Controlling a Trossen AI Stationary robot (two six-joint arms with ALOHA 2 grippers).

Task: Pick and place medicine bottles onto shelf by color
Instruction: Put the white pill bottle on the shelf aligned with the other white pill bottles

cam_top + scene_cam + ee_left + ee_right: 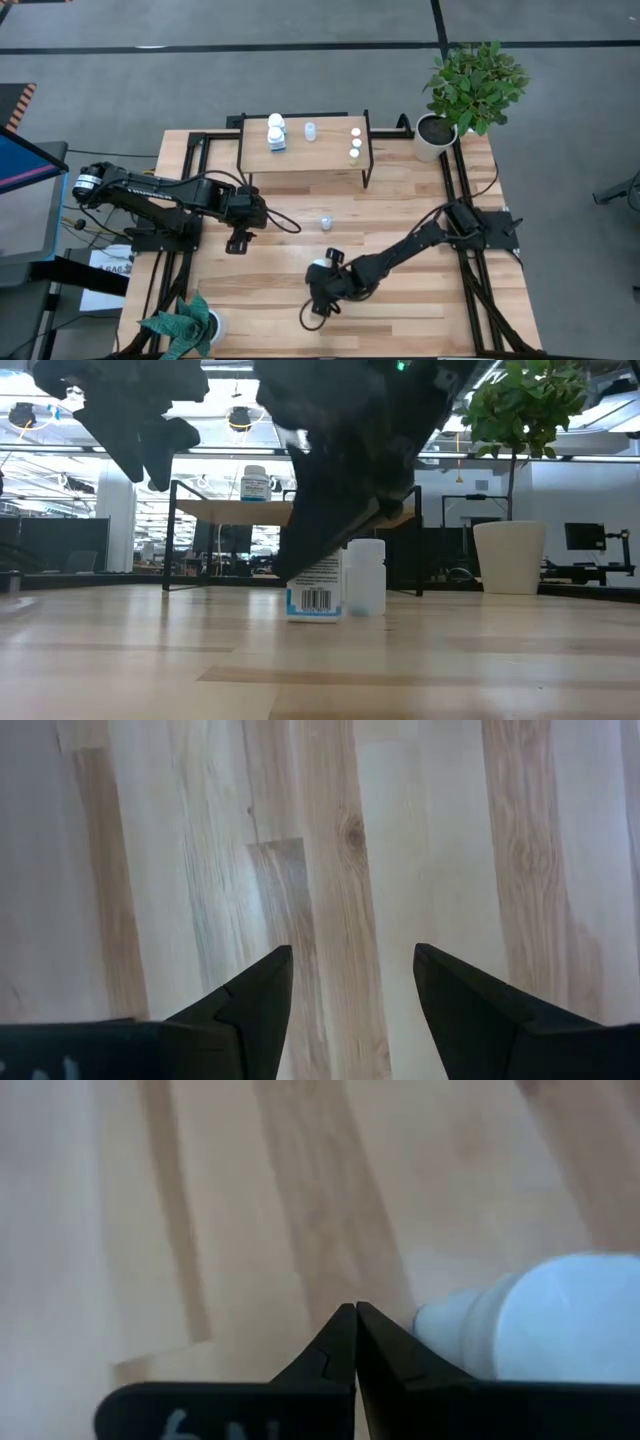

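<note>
The shelf [305,165] stands at the table's far middle. It carries two white bottles [275,131], a pale-blue bottle [310,130] and three tiny bottles [355,143]. A small pale-blue bottle [326,222] stands on the table; it also shows in the low view [365,575]. A white labelled bottle [315,595] stands upright near the table's front, its top hidden by my right gripper [318,292]. That gripper is shut and points down, with the bottle [550,1315] close beside its fingers. My left gripper [238,240] is open and empty above bare table. My right gripper's shut fingers [385,1345] point down at the table right beside the white bottle's shoulder [460,1330]. Whether a finger's outer side touches the bottle I cannot tell. The bottle stands on the table, outside the fingers.
A white pot with a green plant [470,90] stands at the far right corner. Another potted plant [190,325] stands at the near left corner. Bare wooden tabletop [420,310] lies between the arms and the near edge.
</note>
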